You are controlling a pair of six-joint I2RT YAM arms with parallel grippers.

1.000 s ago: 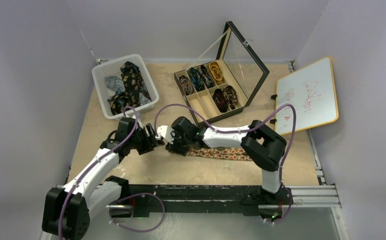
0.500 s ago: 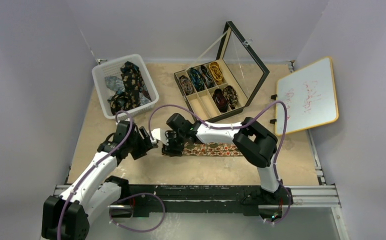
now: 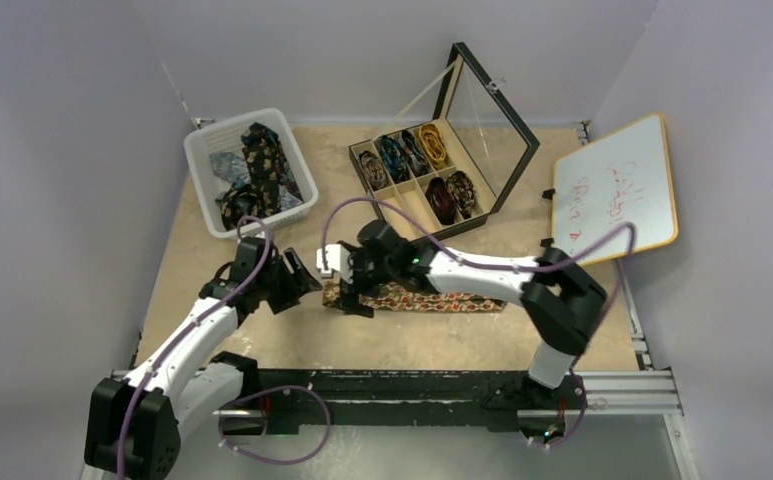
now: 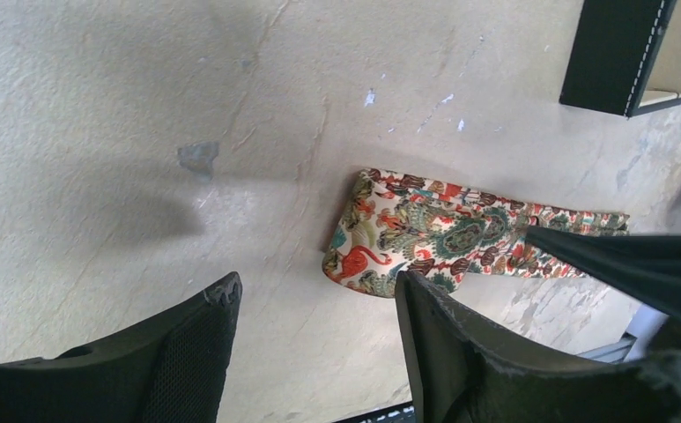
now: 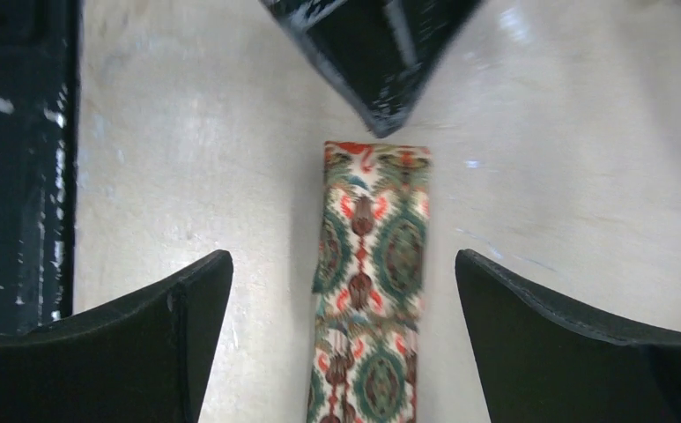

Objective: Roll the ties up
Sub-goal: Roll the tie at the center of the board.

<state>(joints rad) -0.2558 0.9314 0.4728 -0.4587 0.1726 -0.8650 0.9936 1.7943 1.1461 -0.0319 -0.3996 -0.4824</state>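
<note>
Opened wider than before: my right gripper [image 5: 341, 260], tie [image 5: 373, 220] lying loose between its jaws; left gripper [image 4: 317, 284] open, tie just ahead.

Basket [image 3: 194, 165] left, box [image 3: 397, 210] right — tie [image 3: 442, 302] before both.

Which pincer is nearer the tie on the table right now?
Right. The right pincer hangs open directly over the tie's left end, straddling it. The left pincer sits just off that end, further left, open and not touching the tie.
</note>
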